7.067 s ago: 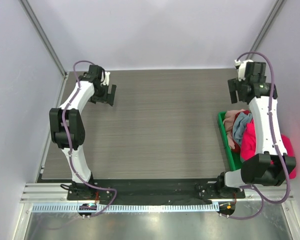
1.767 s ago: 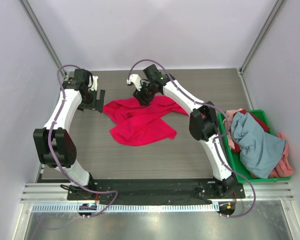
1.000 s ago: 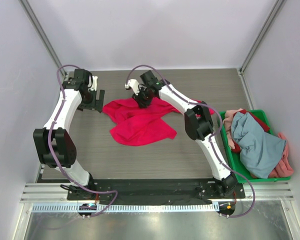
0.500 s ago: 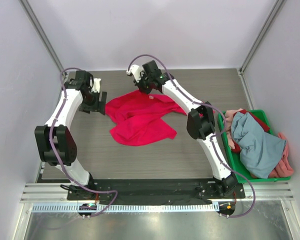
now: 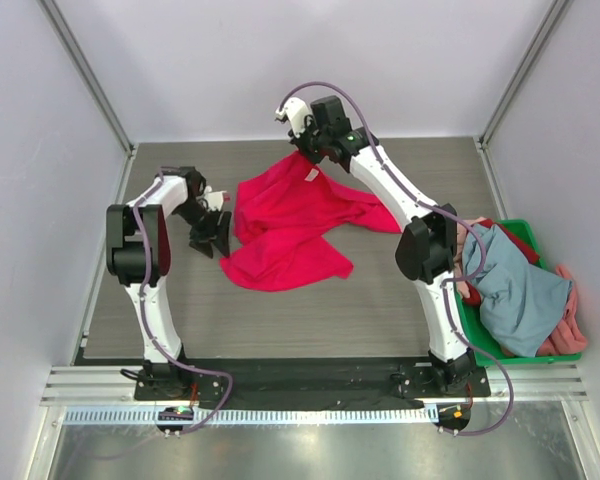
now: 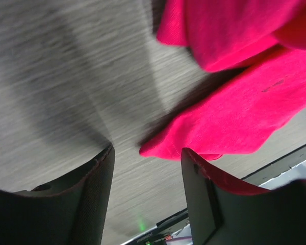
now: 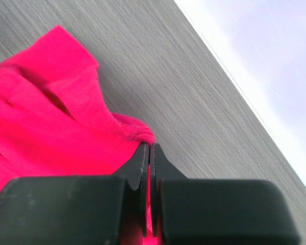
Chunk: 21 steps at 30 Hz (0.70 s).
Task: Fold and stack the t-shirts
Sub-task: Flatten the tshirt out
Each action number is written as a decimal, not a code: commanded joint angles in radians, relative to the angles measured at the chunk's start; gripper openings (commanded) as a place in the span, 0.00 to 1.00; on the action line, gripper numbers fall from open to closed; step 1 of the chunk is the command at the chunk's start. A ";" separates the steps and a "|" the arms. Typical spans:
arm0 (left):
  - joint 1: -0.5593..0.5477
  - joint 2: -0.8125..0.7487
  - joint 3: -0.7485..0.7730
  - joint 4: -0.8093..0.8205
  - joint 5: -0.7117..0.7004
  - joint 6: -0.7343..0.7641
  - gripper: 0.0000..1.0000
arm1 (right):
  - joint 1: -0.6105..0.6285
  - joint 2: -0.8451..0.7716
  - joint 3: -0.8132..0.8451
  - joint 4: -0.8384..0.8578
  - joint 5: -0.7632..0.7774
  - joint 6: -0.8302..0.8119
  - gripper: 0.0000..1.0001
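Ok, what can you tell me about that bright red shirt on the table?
The crimson t-shirt is soft, plain cloth. It is unfolded and crumpled, with folds overlapping, and it lies in the middle of the table. Its far edge is raised in a peak, pinched between the shut fingers of the right gripper. The left gripper hangs open over its near-left edge, gripping nothing.

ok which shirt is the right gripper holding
The crimson shirt, the only one out on the table; the right gripper is shut on its far edge. The grey-blue shirt and pink shirt lie heaped in the crate.
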 commanded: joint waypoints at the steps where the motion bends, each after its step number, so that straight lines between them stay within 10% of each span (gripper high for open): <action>1: 0.001 0.022 0.042 -0.020 0.079 0.048 0.56 | 0.007 -0.057 -0.011 0.026 0.034 0.000 0.01; 9: -0.011 0.057 0.028 -0.084 0.142 0.096 0.30 | 0.004 -0.066 -0.034 0.025 0.057 -0.009 0.01; 13: -0.010 0.050 0.055 -0.135 0.158 0.122 0.00 | -0.010 -0.052 -0.011 0.026 0.062 0.003 0.01; 21: 0.059 0.000 0.516 -0.296 0.032 0.149 0.00 | -0.054 0.026 0.257 0.120 0.175 0.080 0.01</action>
